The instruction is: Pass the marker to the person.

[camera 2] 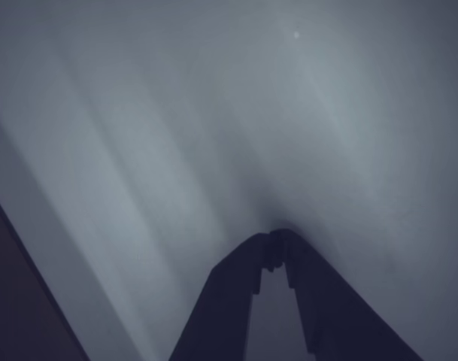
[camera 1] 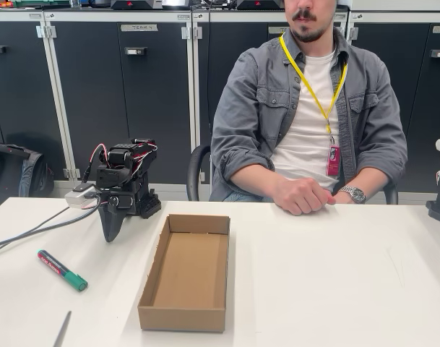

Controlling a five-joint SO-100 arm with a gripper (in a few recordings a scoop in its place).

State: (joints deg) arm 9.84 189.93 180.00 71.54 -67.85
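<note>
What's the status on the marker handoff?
End effector shut, empty, tips down on the table. Marker flat on the table, left of the cardboard box, untouched. Person seated behind, hands resting. Nothing blocking.

Black arm [camera 1: 124,189], red-and-white cables

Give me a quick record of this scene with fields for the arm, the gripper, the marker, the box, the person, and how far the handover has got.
arm: folded low at the left of the table in the fixed view
gripper: fingers meet at the tips, holding nothing, pointing down at the table
marker: lying flat on the table, left of the box, in front of the arm
box: open cardboard tray, empty, mid-table
person: seated behind the table, hands resting together on its edge
handover: not begun
</note>
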